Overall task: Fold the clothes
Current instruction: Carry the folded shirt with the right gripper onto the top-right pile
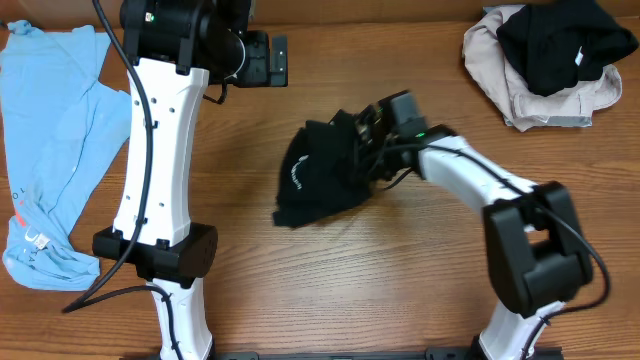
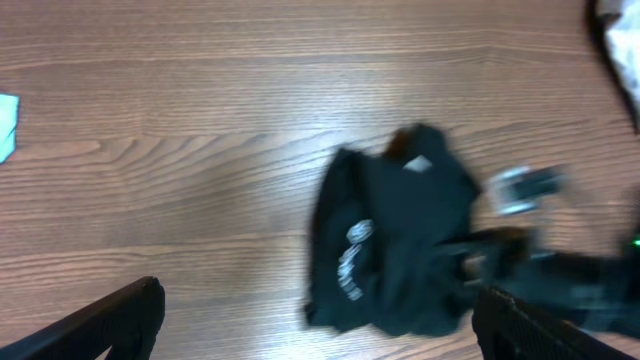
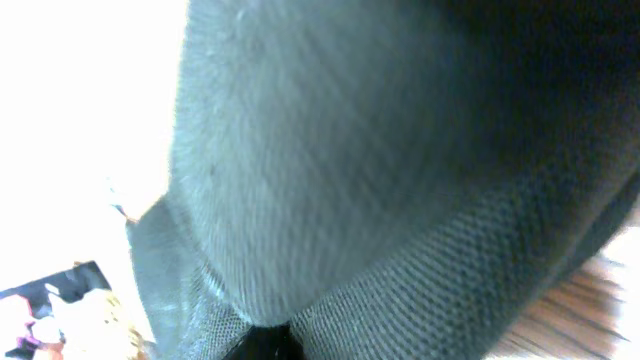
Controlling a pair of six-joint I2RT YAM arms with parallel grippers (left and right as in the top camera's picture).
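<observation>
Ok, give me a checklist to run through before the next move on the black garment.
1. Right hand on garment: ok, it sits at the garment's right side.
2. Right hand's grip closed: ok, though fabric fills its camera.
3. Left hand free: ok, open and empty.
4. Garment lying flat: not ok, bunched.
5. Blue shirt apart from garment: ok.

Wooden table (image 1: 350,290) with visible grain. At its far left, spread flat and rumpled, a light blue shirt (image 1: 55,130) with a small red mark (image 1: 19,217) near the lower edge. In the far right corner, a crumpled beige garment (image 1: 500,75), topped by a bunched black cloth (image 1: 560,45) touching it.
</observation>
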